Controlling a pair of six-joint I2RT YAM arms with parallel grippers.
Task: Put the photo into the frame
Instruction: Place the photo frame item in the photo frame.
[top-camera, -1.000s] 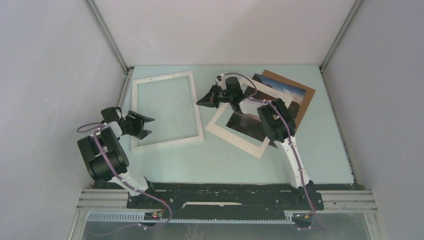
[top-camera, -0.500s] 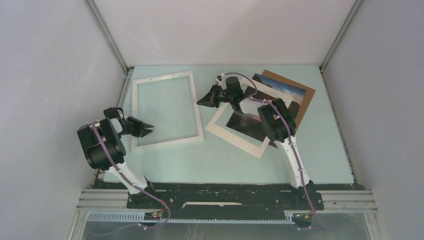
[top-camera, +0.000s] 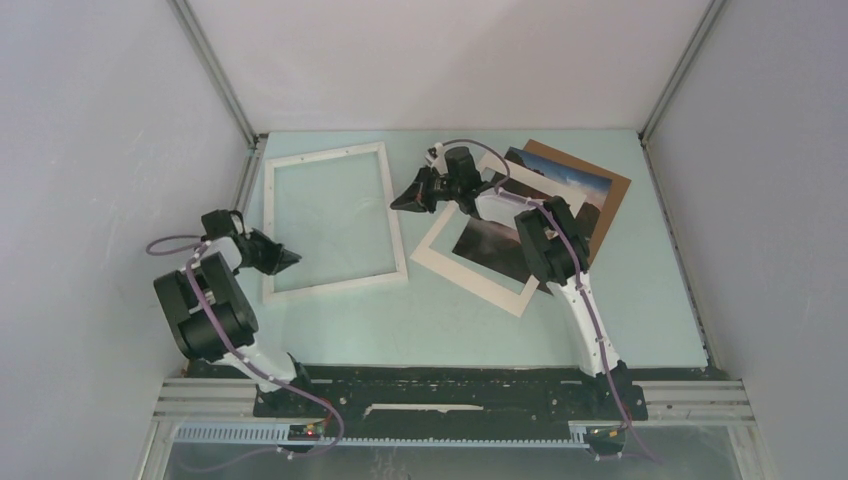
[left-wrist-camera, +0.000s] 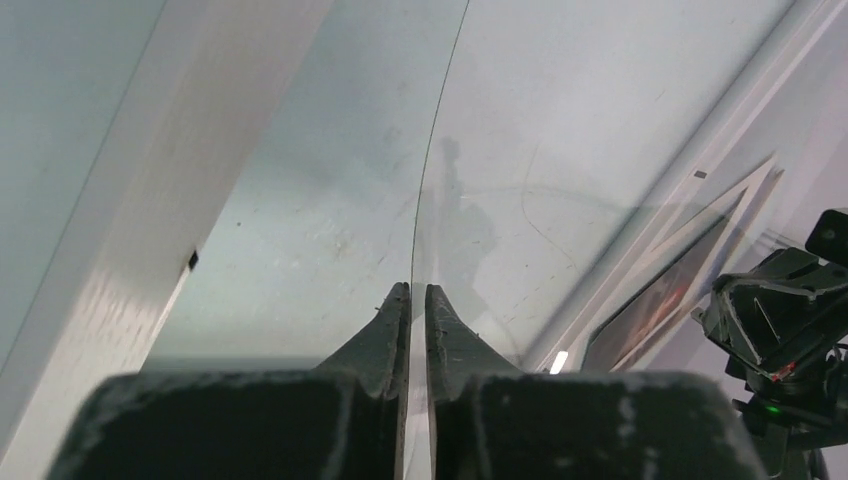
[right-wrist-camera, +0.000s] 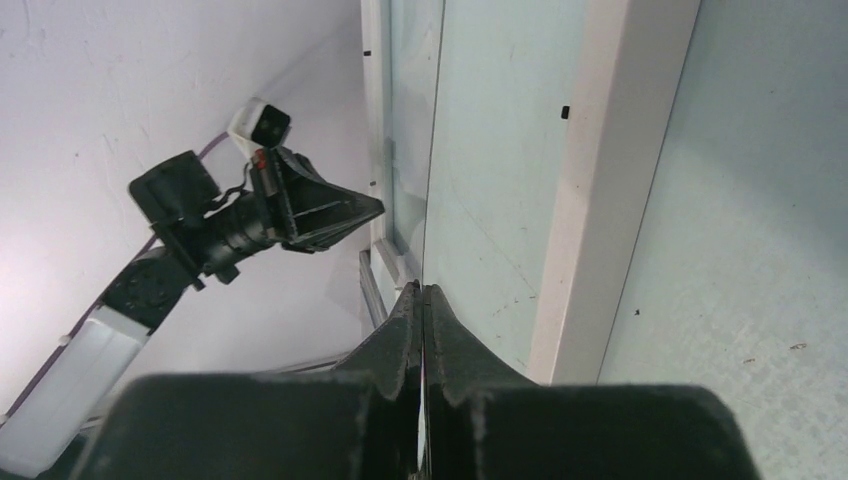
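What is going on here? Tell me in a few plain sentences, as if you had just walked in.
Two robot arms are working on a picture frame. The left end effector and the right end effector each appear to pinch an edge of a clear sheet, holding it between them over the white frame, which lies flat on the table. The photo lies off to the right on a brown board, not yet in the frame.

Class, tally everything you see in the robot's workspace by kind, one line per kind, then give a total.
White frame: 1
Photo: 1
Brown backing board: 1
Clear pane: 1
Robot arms: 2
Cream mat: 1
Total: 7
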